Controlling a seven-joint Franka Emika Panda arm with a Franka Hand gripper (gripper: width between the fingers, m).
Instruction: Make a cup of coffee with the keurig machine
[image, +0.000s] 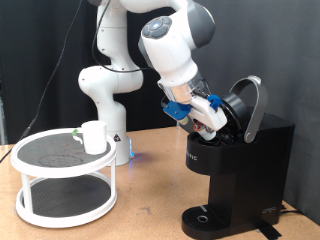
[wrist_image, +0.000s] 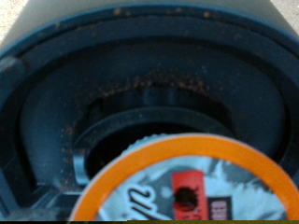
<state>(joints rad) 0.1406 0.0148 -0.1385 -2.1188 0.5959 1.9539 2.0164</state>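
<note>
The black keurig machine (image: 245, 165) stands at the exterior view's right with its rounded lid (image: 252, 98) hinged open. My gripper (image: 222, 122) reaches into the open top under the lid; its fingertips are hidden there. The wrist view looks closely into the dark pod chamber (wrist_image: 140, 103), speckled with coffee grounds. A pod (wrist_image: 187, 182) with an orange rim and printed foil top fills the near part of that view. No fingers show in it, but the pod is held in my gripper. The white cup (image: 94, 136) stands on a round stand at the exterior view's left.
The round two-tier white stand (image: 40, 155) has a dark top and sits on the wooden table (image: 150, 205). The machine's round drip tray (image: 205, 215) is bare. The robot's white base (image: 108, 95) stands behind the stand. A black curtain hangs behind.
</note>
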